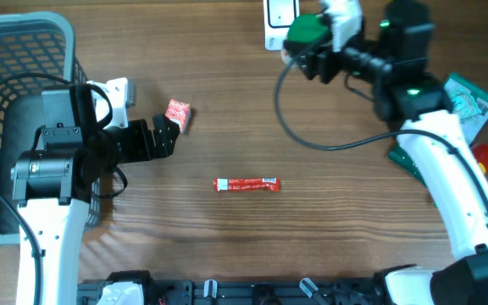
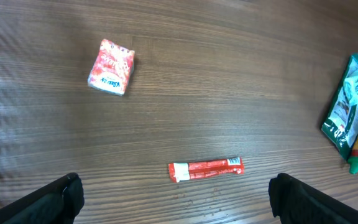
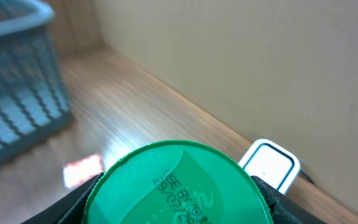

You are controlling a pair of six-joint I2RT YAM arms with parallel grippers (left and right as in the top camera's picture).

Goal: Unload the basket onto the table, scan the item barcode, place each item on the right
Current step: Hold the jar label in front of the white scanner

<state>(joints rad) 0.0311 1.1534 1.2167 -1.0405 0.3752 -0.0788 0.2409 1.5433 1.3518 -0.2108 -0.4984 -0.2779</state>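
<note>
Right gripper point(image 1: 313, 42) is clamped on the green-lidded tub point(image 1: 305, 30), a jaw on each side of the rim in the wrist view. The tub is up off the table at about 1 o'clock in the overhead, just beside the white scanner point(image 1: 276, 21) at 12 o'clock. It's tipped with the printed lid toward the wrist camera, probably so another face goes to the scanner window; can't tell where the barcode is.

Left gripper point(image 1: 169, 135) has its jaws spread wide and holds nothing. It's parked at 9 o'clock by the basket point(image 1: 7, 51), with the small red packet point(image 1: 178, 113) just off its tip - likely waiting for the next pick. The red stick pack point(image 1: 246, 184) lies flat at centre, and the green pouch point(image 1: 468, 97) and red bottle point(image 1: 484, 155) are at 3 o'clock, clear of the scan path.
</note>
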